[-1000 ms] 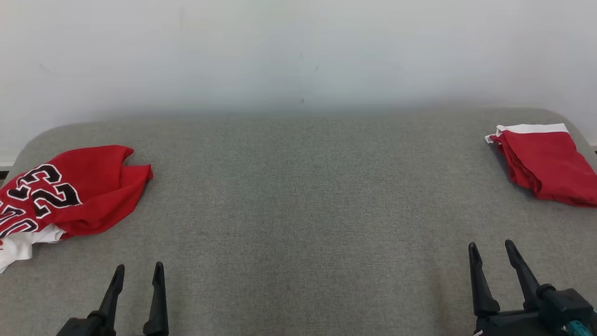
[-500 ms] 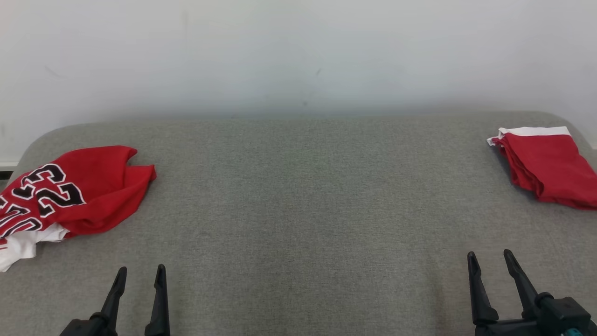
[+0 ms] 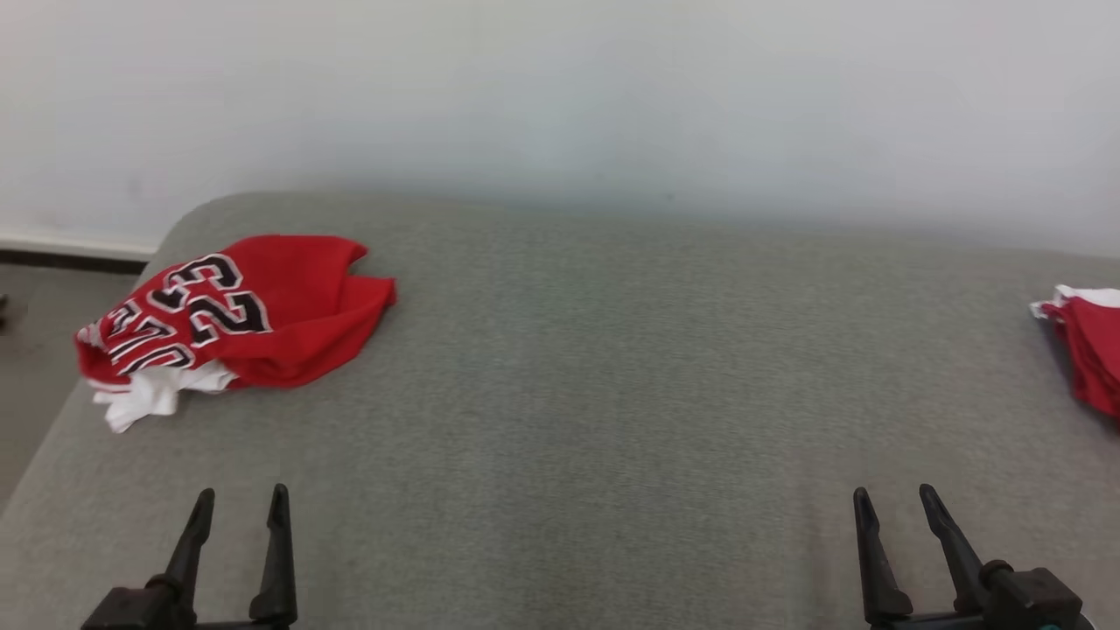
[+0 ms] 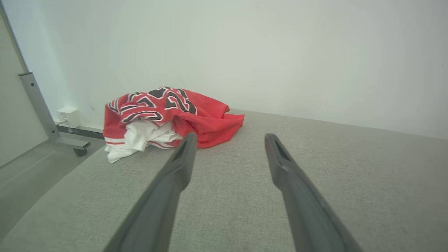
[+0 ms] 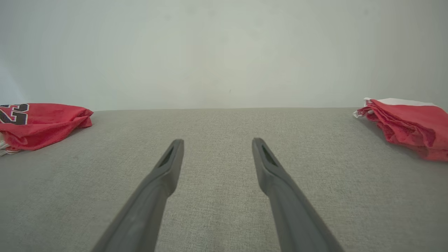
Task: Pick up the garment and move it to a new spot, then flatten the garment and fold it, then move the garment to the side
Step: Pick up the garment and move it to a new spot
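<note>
the left gripper (image 3: 242, 492), with two long dark fingers, is held with its jaws spread wide and nothing between them, low over the near edge of the grey fabric-covered table (image 3: 569, 411) toward the left corner; the right gripper (image 3: 892, 491) is likewise kept open and empty at the near edge toward the right; what has changed is the head view, which has been swung to the robot's left, so that the table's left edge and a strip of grey floor (image 3: 35, 350) are now taken in; the cloth itself has not been shifted; the crumpled red jersey with black-and-white numerals and a white lining (image 3: 262, 324) is left lying near the far left corner, ahead of the left gripper and well apart from it; the folded red garment with a white band (image 3: 1089, 354) at the right edge is now cut by the frame; the turn is judged to be aimed at the jersey; the pick-up has not yet been begun.
</note>
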### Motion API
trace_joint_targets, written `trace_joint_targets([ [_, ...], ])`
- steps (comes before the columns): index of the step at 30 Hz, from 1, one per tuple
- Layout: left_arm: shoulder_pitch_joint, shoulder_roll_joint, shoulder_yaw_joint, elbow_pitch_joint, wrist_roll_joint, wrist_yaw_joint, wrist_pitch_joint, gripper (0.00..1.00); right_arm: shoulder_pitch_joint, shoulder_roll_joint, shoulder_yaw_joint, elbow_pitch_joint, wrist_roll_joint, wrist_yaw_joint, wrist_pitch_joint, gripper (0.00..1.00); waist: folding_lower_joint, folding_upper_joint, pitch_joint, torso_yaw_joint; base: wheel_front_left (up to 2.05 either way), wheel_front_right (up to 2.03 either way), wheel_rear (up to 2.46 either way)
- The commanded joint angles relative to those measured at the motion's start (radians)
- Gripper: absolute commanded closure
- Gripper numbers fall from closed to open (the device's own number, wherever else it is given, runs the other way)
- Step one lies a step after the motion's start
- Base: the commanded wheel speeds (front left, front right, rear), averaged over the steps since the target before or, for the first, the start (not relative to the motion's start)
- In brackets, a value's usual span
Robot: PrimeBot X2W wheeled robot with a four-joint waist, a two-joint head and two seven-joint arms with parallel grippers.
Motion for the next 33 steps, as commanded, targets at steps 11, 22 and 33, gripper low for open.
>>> trace_joint_targets([
  [11, 0.0, 0.001, 0.057, -0.012, 0.0, 0.013, -0.001, 0.0, -0.036, 0.013, 0.023, 0.02, 0.012, -0.003, 0.0, 0.0, 0.0, 0.0, 0.025, 0.275, 0.0, 0.0, 0.0],
  [22, 0.0, -0.007, 0.082, -0.007, -0.005, 0.012, 0.0, 0.0, -0.059, 0.007, 0.043, 0.033, 0.01, -0.003, 0.0, 0.0, 0.0, 0.0, 0.041, 0.352, 0.0, 0.0, 0.0],
  [33, -0.016, -0.017, 0.099, -0.004, -0.012, 0.014, 0.0, 0.0, -0.07, -0.005, 0.043, 0.038, 0.012, -0.003, 0.0, 0.0, 0.0, 0.0, 0.053, 0.332, 0.0, 0.0, 0.0],
])
